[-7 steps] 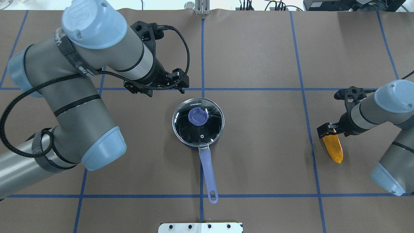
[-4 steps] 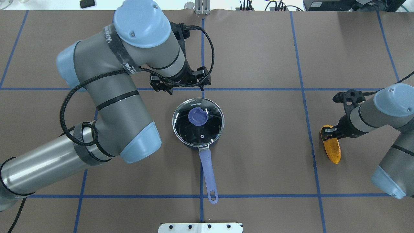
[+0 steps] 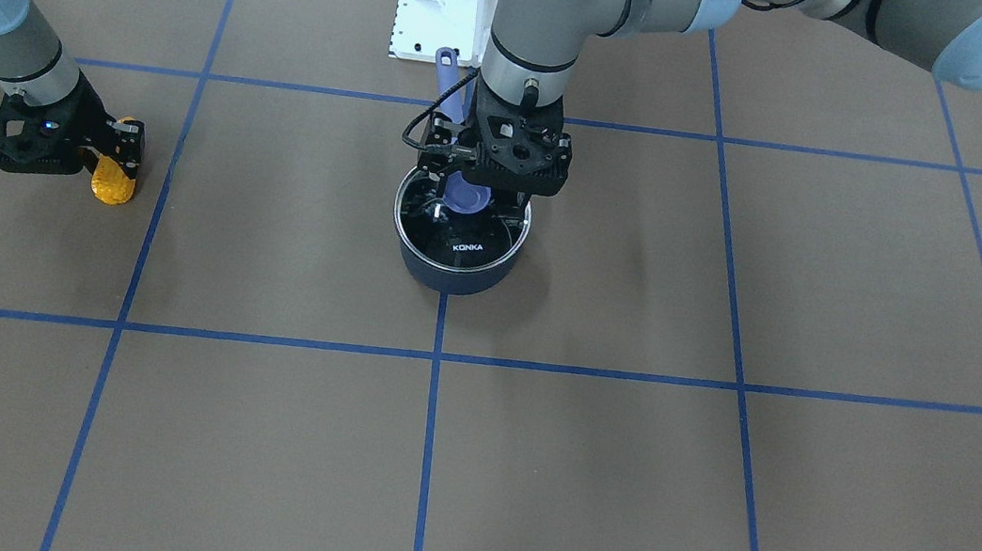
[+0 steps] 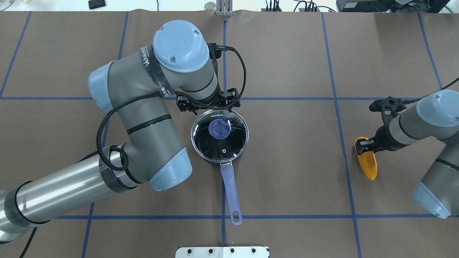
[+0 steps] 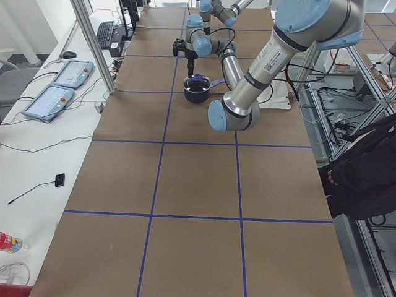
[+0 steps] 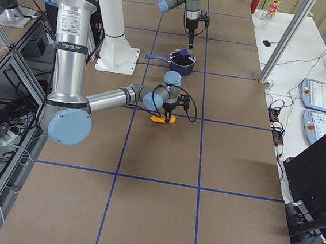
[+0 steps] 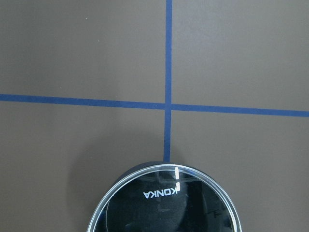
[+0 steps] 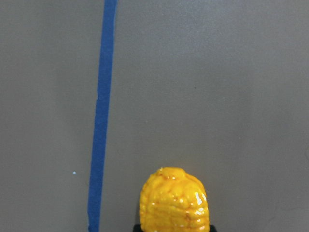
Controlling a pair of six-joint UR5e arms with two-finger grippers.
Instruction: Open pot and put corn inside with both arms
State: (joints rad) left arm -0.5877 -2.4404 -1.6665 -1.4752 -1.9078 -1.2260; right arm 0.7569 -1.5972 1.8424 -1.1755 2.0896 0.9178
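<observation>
The pot (image 4: 242,148) stands mid-table with its glass lid (image 4: 222,150) on and its periwinkle handle (image 4: 230,190) pointing at the robot. My left gripper (image 4: 209,106) hangs open some way above the lid's blue knob (image 4: 218,129), which also shows in the front view (image 3: 469,193). The left wrist view shows only the lid's far part (image 7: 164,193). The corn (image 4: 368,165) lies on the table at the right. My right gripper (image 4: 364,146) is down over its thick end, with fingers on either side. They press on it. The corn fills the bottom of the right wrist view (image 8: 174,200).
Brown paper with blue tape lines (image 4: 337,98) covers the table. The white base block (image 4: 222,252) sits at the near edge behind the pot handle. Control pendants (image 5: 55,86) and cables lie on the side bench beyond the table's far edge.
My left arm swung right until its gripper came over the pot lid. My right gripper closed on the corn's thick end. The pot and the corn have not moved.
</observation>
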